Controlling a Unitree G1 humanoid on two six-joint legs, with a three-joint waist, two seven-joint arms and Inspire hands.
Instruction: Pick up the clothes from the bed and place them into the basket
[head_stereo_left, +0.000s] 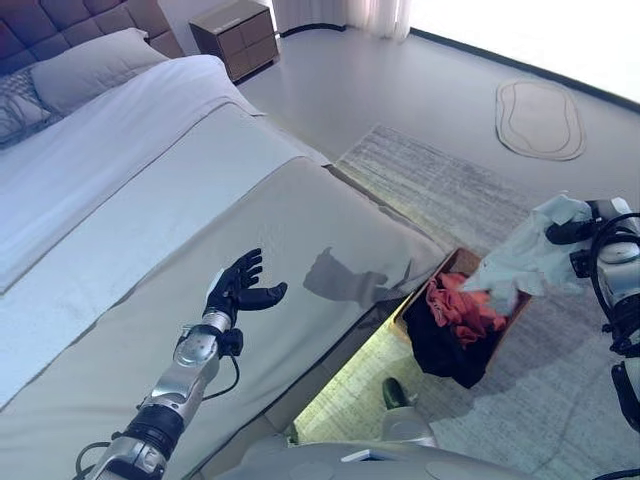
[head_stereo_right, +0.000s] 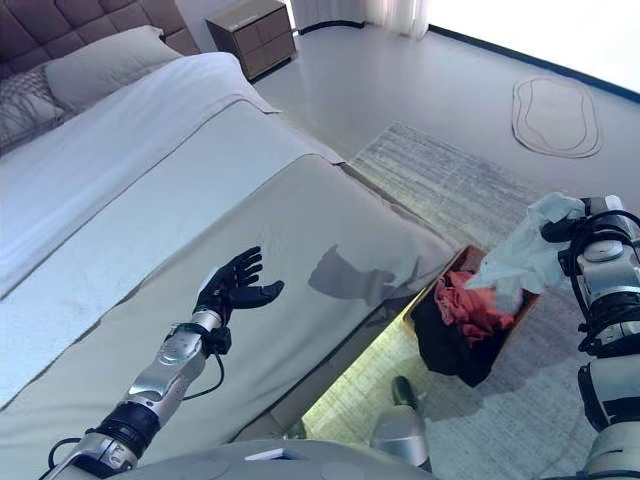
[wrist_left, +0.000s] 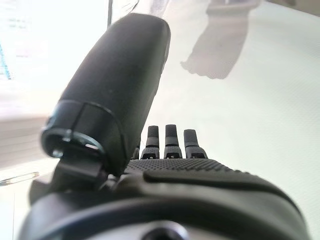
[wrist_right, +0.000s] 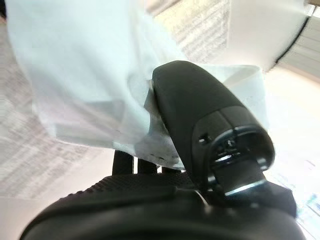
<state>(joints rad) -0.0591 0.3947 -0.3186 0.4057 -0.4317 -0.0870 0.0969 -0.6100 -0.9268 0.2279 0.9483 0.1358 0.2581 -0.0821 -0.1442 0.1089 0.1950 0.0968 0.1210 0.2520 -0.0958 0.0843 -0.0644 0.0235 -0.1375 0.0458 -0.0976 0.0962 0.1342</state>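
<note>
My right hand (head_stereo_left: 572, 232) is shut on a pale mint garment (head_stereo_left: 525, 252) and holds it in the air just above the basket (head_stereo_left: 462, 263) on the floor beside the bed. The cloth hangs down toward the basket's far rim. In the right wrist view the thumb (wrist_right: 200, 110) pinches the pale cloth (wrist_right: 80, 75) against the fingers. The brown basket holds red-orange clothes (head_stereo_left: 462, 305) and a dark garment (head_stereo_left: 440, 350). My left hand (head_stereo_left: 240, 285) is open and empty, palm up, well above the grey bed cover (head_stereo_left: 300, 215).
The bed has a white sheet (head_stereo_left: 110, 150) and pillows (head_stereo_left: 90, 65) at the far left. A wooden nightstand (head_stereo_left: 235, 35) stands beyond it. A grey rug (head_stereo_left: 450, 185) lies under the basket, and a small oval mat (head_stereo_left: 540, 118) lies farther off.
</note>
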